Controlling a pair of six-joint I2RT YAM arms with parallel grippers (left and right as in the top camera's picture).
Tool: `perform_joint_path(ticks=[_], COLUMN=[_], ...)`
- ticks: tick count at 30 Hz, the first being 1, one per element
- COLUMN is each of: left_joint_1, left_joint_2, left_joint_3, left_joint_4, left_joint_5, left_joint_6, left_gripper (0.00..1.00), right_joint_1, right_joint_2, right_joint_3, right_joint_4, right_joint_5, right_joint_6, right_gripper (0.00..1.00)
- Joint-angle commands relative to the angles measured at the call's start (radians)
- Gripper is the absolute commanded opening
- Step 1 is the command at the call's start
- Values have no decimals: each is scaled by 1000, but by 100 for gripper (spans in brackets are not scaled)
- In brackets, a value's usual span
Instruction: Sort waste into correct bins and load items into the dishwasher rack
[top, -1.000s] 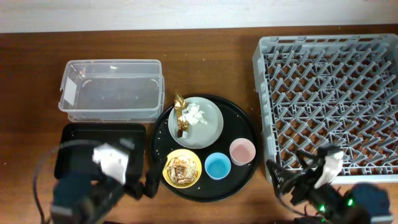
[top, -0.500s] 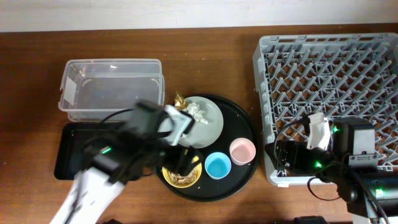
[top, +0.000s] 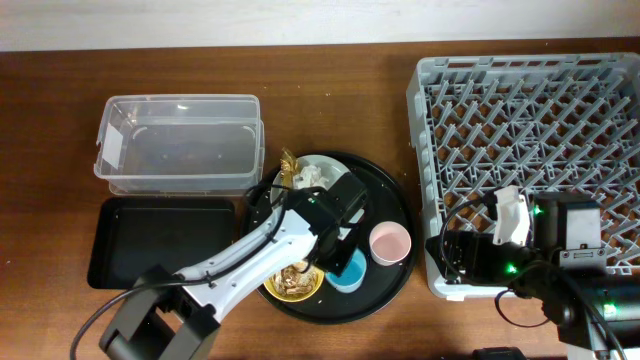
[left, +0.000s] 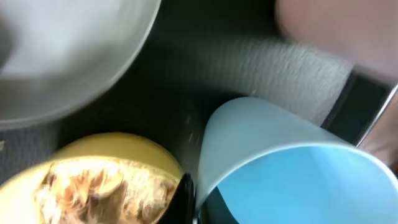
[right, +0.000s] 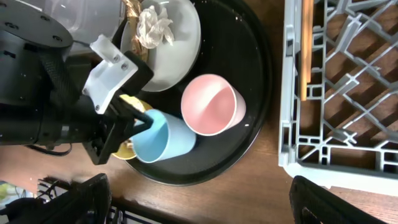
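Note:
My left gripper (top: 338, 262) reaches onto the round tray and is shut on the rim of the blue cup (top: 352, 270), one finger (left: 185, 198) outside the wall and one inside. In the right wrist view the same hold on the blue cup (right: 165, 137) shows from the side. Beside it stand the pink cup (top: 390, 243) and the yellow bowl (top: 288, 284) with brown food scraps (left: 93, 186). The grey-green plate (right: 171, 50) carries white tissue (right: 153, 26), with gold foil (right: 130, 7) at its edge. My right gripper (right: 208, 211) hangs wide open by the rack's front left corner.
The grey dishwasher rack (top: 530, 150) fills the right side. A clear tub (top: 180, 145) sits at the back left, with a shallow black tray (top: 160, 240) in front of it. The cups, bowl and plate stand on a round black tray (top: 398, 200).
My left arm swung from over the black rectangular tray to the round tray and closed on the blue cup. The right arm rose towards the rack's front edge, then held still.

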Motion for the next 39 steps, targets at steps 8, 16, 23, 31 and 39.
perform_joint_path(ticks=[8,16,23,31,39], left_joint_1=[462,487,415,415,416], left_joint_2=[-411,-443,-443,-443,-443], left_joint_3=[97,97,97,97,97], left_joint_4=[34,72,97,127,-117], left_joint_5=[819,1280,1201,1200,766], left_joint_6=[108,179,179,179,179], left_gripper=[0,0,0,23,73], right_joint_1=[-5,-2,229,340,109], right_joint_2=[-3,-3,3,9,-86], right_joint_3=[19,19,19,19,90], right_joint_4=[97,415,545,562,83], right_joint_5=[-492,-901,-847,-678,346], right_joint_6=[-257,-227,-159,-159,26], right_gripper=[86,84,74,46,46])
